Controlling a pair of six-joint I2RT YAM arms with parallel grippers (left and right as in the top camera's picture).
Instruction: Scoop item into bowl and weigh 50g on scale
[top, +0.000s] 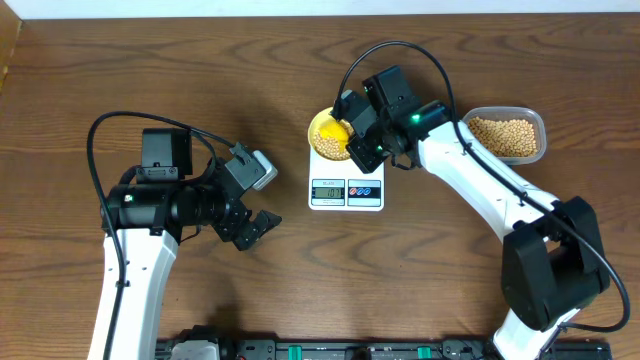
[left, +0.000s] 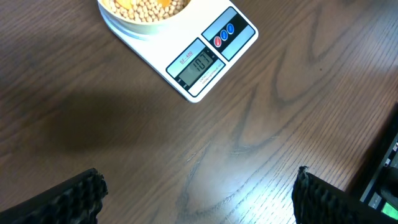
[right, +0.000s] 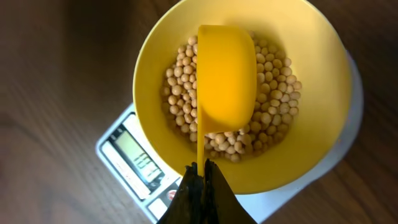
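The yellow bowl (top: 324, 131) sits on the white scale (top: 346, 190) at the table's middle; its display is lit. Beige beans (right: 273, 118) lie in the bowl, which also shows in the right wrist view (right: 311, 93). My right gripper (right: 202, 171) is shut on the handle of a yellow scoop (right: 225, 74), which is turned over above the beans in the bowl. In the overhead view the right gripper (top: 368, 140) hovers at the bowl's right side. My left gripper (top: 255, 230) is open and empty over bare wood, left of the scale (left: 199, 59).
A clear plastic tub (top: 506, 135) full of beans stands at the right, behind the right arm. A dark rail runs along the table's front edge (top: 330, 350).
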